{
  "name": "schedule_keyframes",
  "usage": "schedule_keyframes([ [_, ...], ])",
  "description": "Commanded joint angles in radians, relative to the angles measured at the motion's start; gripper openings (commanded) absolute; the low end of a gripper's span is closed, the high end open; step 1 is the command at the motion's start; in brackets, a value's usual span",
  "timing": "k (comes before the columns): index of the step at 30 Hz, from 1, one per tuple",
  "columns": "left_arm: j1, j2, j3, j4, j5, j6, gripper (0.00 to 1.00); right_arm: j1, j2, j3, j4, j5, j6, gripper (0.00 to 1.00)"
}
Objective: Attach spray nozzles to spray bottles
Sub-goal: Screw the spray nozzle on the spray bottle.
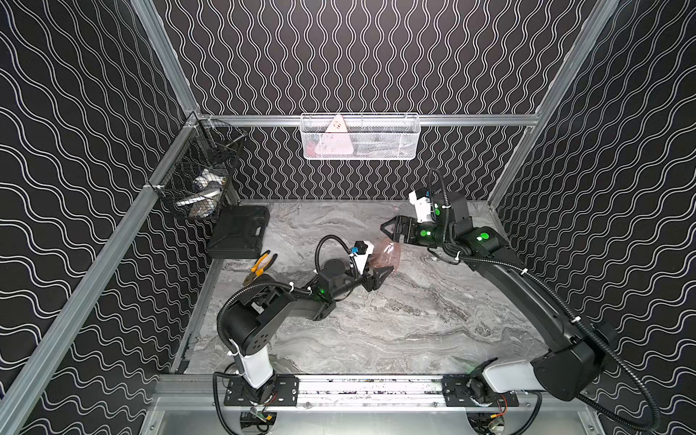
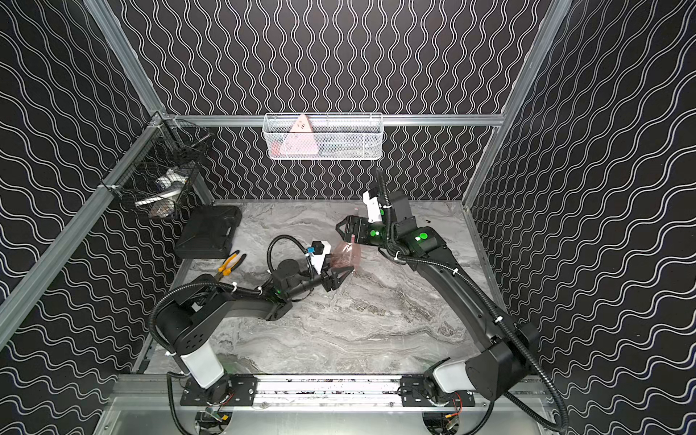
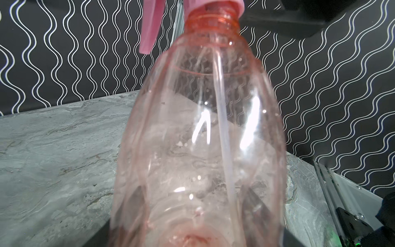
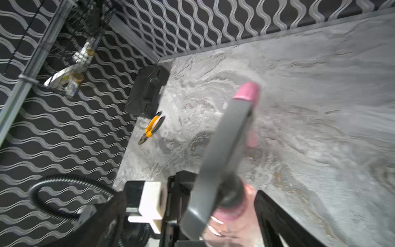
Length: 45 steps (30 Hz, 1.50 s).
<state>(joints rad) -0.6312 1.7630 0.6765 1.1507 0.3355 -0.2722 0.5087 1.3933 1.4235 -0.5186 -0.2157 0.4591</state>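
Note:
The translucent pink spray bottle (image 3: 198, 132) is held above the table, my left gripper (image 3: 194, 198) shut on its lower body. Both dark fingers (image 3: 136, 198) show through the plastic. In both top views the bottle (image 1: 388, 254) (image 2: 346, 254) points from the left gripper (image 1: 380, 273) (image 2: 341, 275) towards the right gripper (image 1: 391, 229) (image 2: 344, 229). The spray nozzle (image 4: 233, 132) sits on the neck. Its pink collar (image 3: 215, 4) tops the threads, its tube (image 3: 224, 139) runs down inside, and its trigger (image 3: 149, 27) hangs beside the neck. My right gripper (image 4: 190, 194) stands open around the collar.
A black case (image 1: 239, 231) and yellow-handled pliers (image 1: 260, 265) lie at the table's left. A black wire basket (image 1: 199, 177) hangs on the left rail. A white mesh basket (image 1: 359, 137) on the back rail holds a pale pink triangular plate (image 1: 337, 145).

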Motion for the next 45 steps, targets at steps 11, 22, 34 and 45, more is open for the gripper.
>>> schedule_keyframes([
  [11, -0.003, -0.034, 0.015, -0.076, -0.075, 0.087, 0.37, 0.069, 0.077, 0.201, -0.178, 0.263, -0.087, 0.65],
  [22, -0.003, -0.041, 0.019, -0.044, -0.088, 0.079, 0.37, 0.079, 0.215, 0.291, -0.243, 0.284, -0.118, 0.32],
  [34, -0.004, -0.025, 0.025, 0.076, -0.193, -0.01, 0.37, 0.079, 0.107, 0.074, -0.086, 0.279, 0.132, 0.09],
  [45, -0.096, 0.023, 0.072, 0.088, -0.372, 0.208, 0.37, 0.186, 0.25, 0.293, -0.409, 0.419, 0.585, 0.09],
])
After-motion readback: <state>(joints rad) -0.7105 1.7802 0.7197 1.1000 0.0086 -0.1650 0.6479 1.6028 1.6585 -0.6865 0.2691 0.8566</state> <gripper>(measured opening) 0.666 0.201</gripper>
